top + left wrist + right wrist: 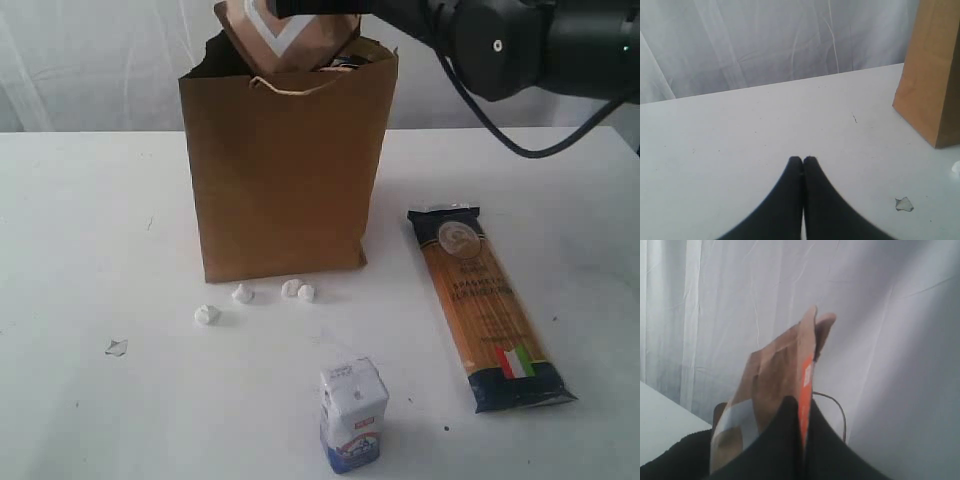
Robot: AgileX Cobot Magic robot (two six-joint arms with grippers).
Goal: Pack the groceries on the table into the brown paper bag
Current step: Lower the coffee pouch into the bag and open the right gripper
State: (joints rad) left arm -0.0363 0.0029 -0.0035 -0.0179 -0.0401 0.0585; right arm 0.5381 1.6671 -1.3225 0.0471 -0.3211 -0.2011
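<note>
The brown paper bag (285,180) stands upright at the middle back of the table (90,230). Just above its open rim hangs the brown pouch (285,35), with my right gripper (312,8) shut on it. In the right wrist view the fingers (802,405) pinch the pouch (772,375) at its orange label edge. The spaghetti packet (487,310) lies flat to the right of the bag. The small white-blue carton (353,415) stands near the front edge. My left gripper (803,160) is shut and empty, well above the table left of the bag (935,75). Bottle, can and jar are out of view.
Several white crumpled scraps (243,293) lie in front of the bag. A small flat scrap (117,347) lies further left, also seen as the scrap (904,203) in the left wrist view. White curtains hang behind the table.
</note>
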